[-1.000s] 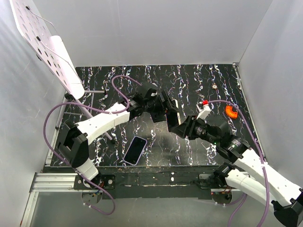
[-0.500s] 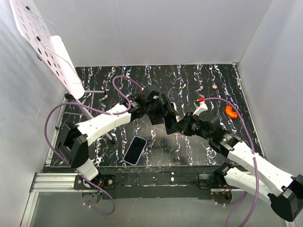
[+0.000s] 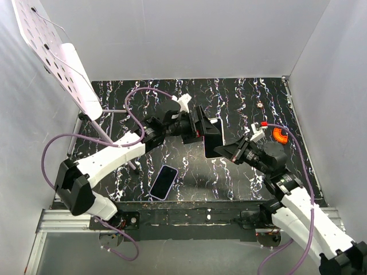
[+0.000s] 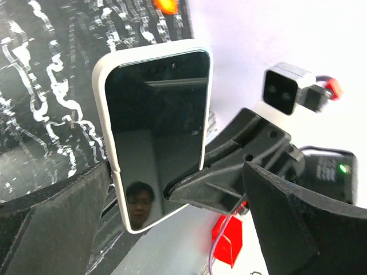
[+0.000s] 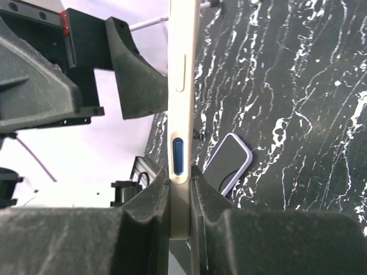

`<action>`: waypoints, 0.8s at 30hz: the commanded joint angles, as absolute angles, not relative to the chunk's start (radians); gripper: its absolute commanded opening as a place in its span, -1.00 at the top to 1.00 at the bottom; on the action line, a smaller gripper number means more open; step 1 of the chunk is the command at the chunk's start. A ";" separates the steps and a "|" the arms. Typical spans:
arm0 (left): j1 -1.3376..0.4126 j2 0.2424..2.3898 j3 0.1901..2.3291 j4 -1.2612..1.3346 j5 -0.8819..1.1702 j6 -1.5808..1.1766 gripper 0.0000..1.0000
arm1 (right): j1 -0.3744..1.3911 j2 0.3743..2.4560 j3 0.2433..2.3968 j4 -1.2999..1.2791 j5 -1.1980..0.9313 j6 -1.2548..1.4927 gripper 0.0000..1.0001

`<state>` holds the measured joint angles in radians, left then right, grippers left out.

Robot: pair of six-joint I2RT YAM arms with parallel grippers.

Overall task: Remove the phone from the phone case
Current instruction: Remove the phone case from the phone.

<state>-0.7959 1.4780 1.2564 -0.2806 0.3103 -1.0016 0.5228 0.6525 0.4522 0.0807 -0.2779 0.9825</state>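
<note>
Holding the phone in its phone case above the table, we've got the right gripper clamped on its edge and the left gripper spread wide. If we peel hard, that thin pinch could slip and the phone drops.

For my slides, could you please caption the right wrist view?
Right gripper clamps the cased phone edge-on; a purple-edged phone lies on the table.

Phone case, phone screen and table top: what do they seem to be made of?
Case: probably silicone or soft plastic, off-white, matte, with rounded rim.
Screen: glass, glossy black; it mirrors a face.
Table top: black with white veins, marble look, perhaps only a printed sheet.
</note>
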 commanded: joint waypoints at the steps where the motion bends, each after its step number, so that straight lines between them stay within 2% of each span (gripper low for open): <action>1: -0.767 1.347 1.195 -0.006 0.436 -0.969 -0.92 | 0.447 0.548 0.446 0.049 -0.481 1.006 0.97; 7: -0.738 1.333 1.082 0.273 0.531 -1.092 -0.82 | 0.376 0.457 0.459 0.020 -0.581 1.006 0.97; 12: -0.716 1.361 1.028 0.472 0.597 -1.206 -0.78 | 0.370 0.374 0.508 0.002 -0.568 1.014 0.97; 17: -0.718 1.296 1.008 0.381 0.513 -1.145 -0.65 | 0.370 0.351 0.594 -0.184 -0.468 0.968 0.97; 20: -0.721 1.250 0.989 0.295 0.436 -1.106 -0.68 | 0.370 0.344 0.598 -0.138 -0.462 0.982 0.97; 24: -0.721 1.330 1.008 0.352 0.533 -1.185 -0.71 | 0.370 0.383 0.607 -0.025 -0.517 1.009 0.97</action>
<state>-0.7219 1.3033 0.9939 0.3206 0.4896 -1.1439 0.3733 0.3573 0.5415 -0.1978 -0.4816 0.9897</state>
